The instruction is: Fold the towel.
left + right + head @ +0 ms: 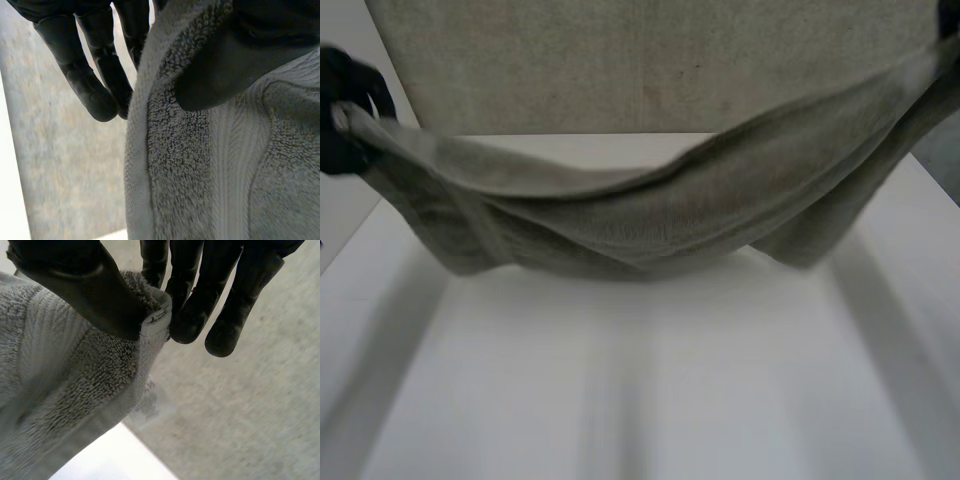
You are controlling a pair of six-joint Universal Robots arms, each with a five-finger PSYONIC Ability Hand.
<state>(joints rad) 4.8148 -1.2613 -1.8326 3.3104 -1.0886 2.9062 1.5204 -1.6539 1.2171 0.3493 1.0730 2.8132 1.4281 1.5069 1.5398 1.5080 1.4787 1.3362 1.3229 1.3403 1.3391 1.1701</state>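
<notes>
towel (650, 215) sags mid-air | left hand (225, 65) pinches its edge | right hand (100, 295) pinches its corner

Your towel (200, 170) is grey terry cloth: rough looped pile, with a flatter ribbed woven band and a smooth hem running under the thumb of the left robot hand (95, 82). That hand and the right robot hand (192, 305) look black, smooth and faintly glossy. The bench (650, 390) is white, smooth and matt.
</notes>
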